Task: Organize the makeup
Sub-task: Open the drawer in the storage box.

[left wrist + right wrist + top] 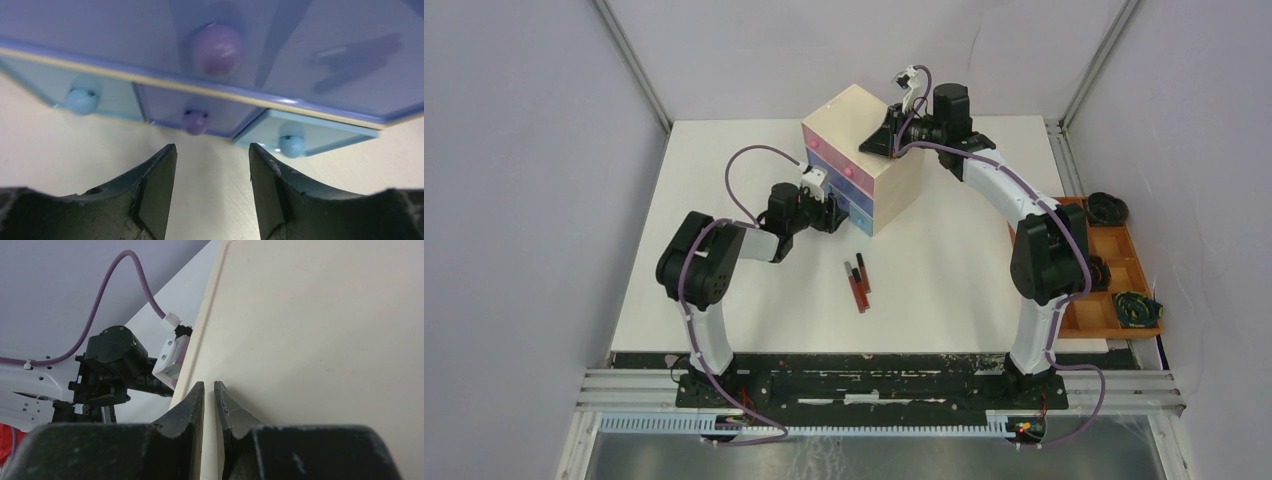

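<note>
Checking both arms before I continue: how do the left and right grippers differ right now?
The left gripper is open; the right gripper is nearly shut. The left faces the lower drawer fronts of the beige drawer box; the right sits over its top. Both are at the box, and neither holds anything.

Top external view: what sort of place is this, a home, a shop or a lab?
Probably a robot lab cell: plain grey walls in a metal frame, a white table, and two arms bolted to a rail at its near edge.
</note>
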You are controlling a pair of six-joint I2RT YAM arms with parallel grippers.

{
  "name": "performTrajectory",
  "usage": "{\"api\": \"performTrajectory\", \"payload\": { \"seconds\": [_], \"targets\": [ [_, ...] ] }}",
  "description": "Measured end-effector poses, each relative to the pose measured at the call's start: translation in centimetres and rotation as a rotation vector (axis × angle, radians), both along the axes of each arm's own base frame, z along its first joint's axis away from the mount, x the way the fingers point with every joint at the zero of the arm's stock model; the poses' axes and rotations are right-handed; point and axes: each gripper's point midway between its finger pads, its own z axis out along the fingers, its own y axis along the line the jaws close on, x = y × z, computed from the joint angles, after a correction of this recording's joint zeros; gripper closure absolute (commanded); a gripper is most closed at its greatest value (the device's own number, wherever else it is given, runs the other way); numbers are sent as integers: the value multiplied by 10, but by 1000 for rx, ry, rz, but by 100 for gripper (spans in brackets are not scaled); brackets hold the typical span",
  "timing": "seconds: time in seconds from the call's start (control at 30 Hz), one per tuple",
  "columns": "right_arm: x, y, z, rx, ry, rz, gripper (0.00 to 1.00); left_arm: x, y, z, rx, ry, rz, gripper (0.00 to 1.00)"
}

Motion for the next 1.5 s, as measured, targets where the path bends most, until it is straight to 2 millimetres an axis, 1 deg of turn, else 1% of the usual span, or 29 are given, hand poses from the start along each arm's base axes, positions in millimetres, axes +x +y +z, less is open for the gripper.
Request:
{"api": "performTrajectory", "payload": {
  "seconds": [0.03,0.1,0.27,0.53,0.83,0.97,1.03,1.27,1.4,1.5],
  "targets": [
    [0,0,0,0,0,0,81,-2,-7,4,-8,-11,-24,37],
    [0,0,0,1,1,0,81,-2,-14,11,-20,-29,-49,38],
    [0,0,0,0,0,0,81,9,-20,27,-43,-70,-67,38],
    [8,-5,-1,-1,-21,-19,81,19,-26,28,-25,-70,-101,41],
    [8,-5,0,0,-24,-19,81,21,-25,28,-8,-86,-103,42],
    [9,-5,-1,0,-24,-19,81,21,-23,25,0,-82,-91,44],
    [9,-5,-1,0,-24,-19,81,20,-19,21,10,-79,-82,46],
    [9,-5,-1,0,-24,-19,81,19,0,7,26,-47,-42,46],
    [9,-5,0,0,-24,-19,81,25,4,11,25,-54,-31,46],
    [9,-5,-1,0,-23,-19,81,32,1,20,19,-66,-34,46]
  ]
}}
